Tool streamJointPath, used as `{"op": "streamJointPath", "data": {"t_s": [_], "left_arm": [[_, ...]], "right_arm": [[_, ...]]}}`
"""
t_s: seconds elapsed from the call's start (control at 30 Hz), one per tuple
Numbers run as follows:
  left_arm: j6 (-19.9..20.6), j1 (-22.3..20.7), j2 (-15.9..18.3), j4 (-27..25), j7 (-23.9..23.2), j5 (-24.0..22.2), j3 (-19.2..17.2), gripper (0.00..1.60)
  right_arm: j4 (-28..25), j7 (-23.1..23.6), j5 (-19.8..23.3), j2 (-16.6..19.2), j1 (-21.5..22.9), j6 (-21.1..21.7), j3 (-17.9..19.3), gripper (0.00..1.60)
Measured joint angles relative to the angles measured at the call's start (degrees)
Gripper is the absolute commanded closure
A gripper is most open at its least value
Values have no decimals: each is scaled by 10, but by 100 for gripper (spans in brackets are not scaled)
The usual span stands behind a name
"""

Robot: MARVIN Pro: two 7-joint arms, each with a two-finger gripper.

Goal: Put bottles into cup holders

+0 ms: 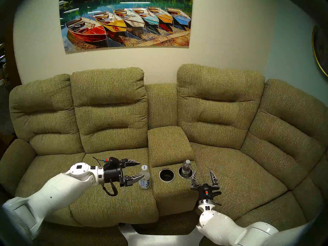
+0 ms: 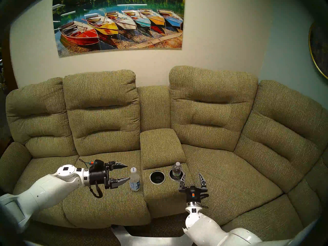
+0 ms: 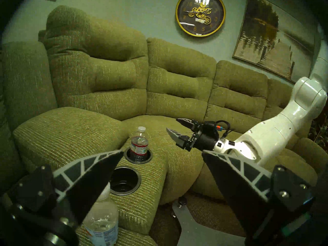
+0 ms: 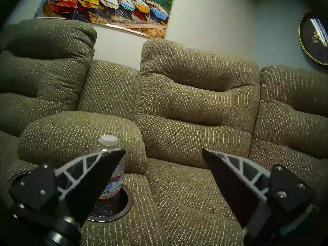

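A clear bottle with a blue-printed white label (image 1: 144, 178) stands upright on the seat cushion, just left of the centre console. My left gripper (image 1: 141, 169) is open beside it, one fingertip close to the bottle, not gripping; in the left wrist view the bottle (image 3: 102, 220) is partly hidden behind a finger. A second clear bottle (image 1: 186, 167) with a white cap stands in the right cup holder (image 1: 190, 176); it also shows in the right wrist view (image 4: 113, 186). The left cup holder (image 1: 166, 180) holds nothing. My right gripper (image 1: 203, 171) is open and empty, just right of the console.
The console (image 1: 170, 188) sits between two olive-green sofa seats, with a padded armrest lid (image 1: 168, 144) right behind the holders. Sofa backrests (image 1: 110, 107) rise behind. A boat picture (image 1: 126, 20) and a clock (image 3: 200, 13) hang on the walls.
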Motion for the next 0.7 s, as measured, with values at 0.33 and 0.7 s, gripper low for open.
{"op": "streamJointPath", "data": {"t_s": [0.33, 0.7], "left_arm": [[20, -24, -43, 53, 49, 29, 19, 0], [48, -59, -98, 125, 106, 64, 49, 0]], "right_arm": [[-45, -10, -14, 22, -23, 0, -3, 0], [-101, -24, -30, 49, -52, -1, -4, 0]]}}
